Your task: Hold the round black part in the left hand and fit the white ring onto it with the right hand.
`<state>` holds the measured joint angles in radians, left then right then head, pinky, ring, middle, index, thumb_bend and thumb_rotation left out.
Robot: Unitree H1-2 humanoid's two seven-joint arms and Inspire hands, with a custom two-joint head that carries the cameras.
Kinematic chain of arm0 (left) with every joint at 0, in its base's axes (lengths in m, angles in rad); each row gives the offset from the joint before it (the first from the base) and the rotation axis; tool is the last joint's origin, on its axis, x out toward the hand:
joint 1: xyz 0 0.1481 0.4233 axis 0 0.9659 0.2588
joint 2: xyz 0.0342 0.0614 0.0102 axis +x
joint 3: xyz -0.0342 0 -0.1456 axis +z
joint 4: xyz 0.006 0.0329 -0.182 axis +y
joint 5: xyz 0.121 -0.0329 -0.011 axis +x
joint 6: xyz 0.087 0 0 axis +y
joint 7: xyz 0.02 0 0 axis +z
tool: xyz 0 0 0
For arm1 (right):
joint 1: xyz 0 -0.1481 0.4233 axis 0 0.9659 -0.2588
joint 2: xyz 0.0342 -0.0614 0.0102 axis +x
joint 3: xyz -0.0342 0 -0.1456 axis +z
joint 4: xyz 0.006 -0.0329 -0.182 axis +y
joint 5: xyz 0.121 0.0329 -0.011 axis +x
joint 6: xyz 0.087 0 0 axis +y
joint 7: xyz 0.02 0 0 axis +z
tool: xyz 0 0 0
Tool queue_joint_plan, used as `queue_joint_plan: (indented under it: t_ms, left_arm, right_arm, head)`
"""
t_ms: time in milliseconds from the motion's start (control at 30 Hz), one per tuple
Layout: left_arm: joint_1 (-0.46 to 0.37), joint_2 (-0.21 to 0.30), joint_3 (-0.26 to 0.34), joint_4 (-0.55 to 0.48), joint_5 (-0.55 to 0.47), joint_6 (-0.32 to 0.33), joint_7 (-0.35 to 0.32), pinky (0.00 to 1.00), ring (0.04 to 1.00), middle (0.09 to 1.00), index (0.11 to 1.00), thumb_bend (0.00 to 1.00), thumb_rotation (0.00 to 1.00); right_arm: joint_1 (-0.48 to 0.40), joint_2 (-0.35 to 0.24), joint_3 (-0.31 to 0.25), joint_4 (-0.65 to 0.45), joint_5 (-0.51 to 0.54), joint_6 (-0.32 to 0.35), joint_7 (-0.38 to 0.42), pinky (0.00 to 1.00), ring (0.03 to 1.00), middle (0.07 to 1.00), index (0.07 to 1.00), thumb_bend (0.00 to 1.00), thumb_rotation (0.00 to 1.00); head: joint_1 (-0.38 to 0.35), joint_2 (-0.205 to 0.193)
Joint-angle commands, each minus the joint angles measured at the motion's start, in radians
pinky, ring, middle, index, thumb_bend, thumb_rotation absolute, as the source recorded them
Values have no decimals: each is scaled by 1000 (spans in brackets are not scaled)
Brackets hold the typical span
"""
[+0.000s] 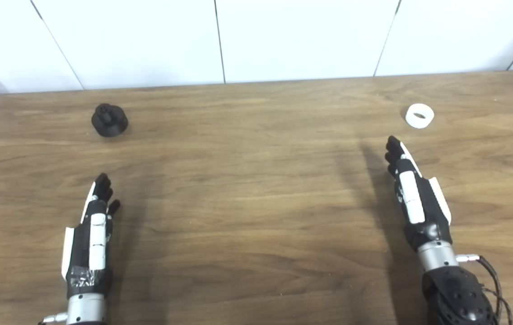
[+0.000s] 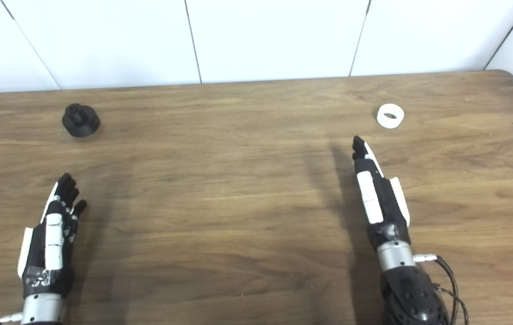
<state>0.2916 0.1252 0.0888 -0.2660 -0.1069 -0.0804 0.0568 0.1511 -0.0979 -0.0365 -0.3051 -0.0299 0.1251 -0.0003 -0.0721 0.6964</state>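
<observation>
While both arms are reaching in from the near edge, the wooden tabletop [image 1: 256, 189] is spreading wide across the view, its far edge running along a white panelled wall [image 1: 256, 40] and its two far corners rounding off at left and right. A broad bare stretch of wood is lying open between the two arms and running on toward the far edge.

On the left side, the left robot hand [image 1: 91, 234] is hovering edge-on just over the wood, fingers stretched forward and loosely apart, holding nothing. On the right side, the right robot hand [image 1: 414, 194] is reaching further forward, also edge-on, fingers straight and close together, empty as well.

Well ahead of the left robot hand, the black part [image 1: 109, 120] is sitting upright near the far left of the tabletop, its narrower stub pointing up, with clear wood all round it. Near the far right, the ring [image 1: 419, 116] is resting flat on the wood, its hole showing, just beyond the right fingertips [image 1: 392, 146] and slightly to their right, not touching them.
</observation>
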Motion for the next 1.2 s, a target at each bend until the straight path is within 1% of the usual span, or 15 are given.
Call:
queue_joint_plan:
  t_ms: [0,233,400,500,567,600,633,667,700,733,767,800,1000,1067,1167]
  left_arm:
    - [0,-31,4,-18,16,-7,9,1000,1000,983,978,500,921]
    - [3,-29,4,-21,10,3,5,1000,1000,984,981,508,927]
    - [6,-27,2,-22,8,3,1,1000,1000,988,988,493,937]
    - [10,-32,-4,-18,17,-6,2,1000,1000,991,989,496,933]
    - [13,-35,-11,-5,22,-27,0,1000,1000,989,990,466,946]
    - [15,-37,-13,2,23,-36,-1,1000,1000,987,989,455,937]
    - [16,-42,-16,11,25,-47,1,1000,1000,984,985,452,928]
    - [16,-48,-17,20,27,-58,5,1000,998,979,979,455,911]
    - [16,-52,-18,28,30,-68,8,1000,993,972,970,461,888]
    - [16,-56,-21,37,37,-78,13,1000,989,967,966,466,870]
    - [17,-59,-24,40,45,-84,15,1000,983,964,962,462,861]
    - [18,-62,-28,44,51,-88,17,1000,982,965,962,463,860]
    - [20,-73,-46,55,73,-90,25,1000,992,964,960,501,828]
    - [20,-78,-50,58,78,-90,27,1000,992,962,955,540,802]
    - [20,-83,-56,66,88,-98,31,1000,995,961,957,542,787]
  right_arm:
    - [25,16,0,-26,1,-31,-6,1000,956,959,954,552,1000]
    - [27,19,0,-31,-5,-24,-8,1000,957,959,954,552,1000]
    - [29,16,1,-27,0,-39,-4,1000,955,960,959,535,1000]
    - [32,12,-5,-17,9,-54,-2,1000,954,959,957,530,1000]
    - [37,7,-7,-11,11,-56,0,1000,955,960,956,532,1000]
    - [40,3,-8,-11,15,-56,4,1000,959,961,957,532,1000]
    - [42,-1,-9,-2,21,-73,10,1000,964,964,961,521,1000]
    - [43,-5,-10,9,28,-90,14,1000,968,966,965,498,1000]
    - [43,-9,-12,21,36,-104,20,1000,970,967,968,485,1000]
    - [44,-12,-14,32,44,-115,25,1000,972,968,971,483,1000]
    - [45,-15,-15,38,50,-120,30,1000,979,971,973,480,1000]
    - [46,-18,-16,45,53,-124,34,1000,985,976,976,481,1000]
    - [45,-24,-28,84,72,-167,55,1000,985,986,985,452,1000]
    - [43,-26,-32,91,78,-171,59,1000,989,988,988,445,1000]
    - [40,-25,-41,96,89,-167,63,1000,995,987,985,432,1000]
  head:
    - [-1,0]
    - [-1,1]
    - [11,-5]
    - [71,-34]
    - [116,-65]
    - [126,-73]
    - [156,-95]
    - [170,-108]
    - [175,-112]
    - [199,-128]
    - [199,-128]
    - [222,-147]
    - [265,-179]
    - [276,-189]
    - [300,-204]
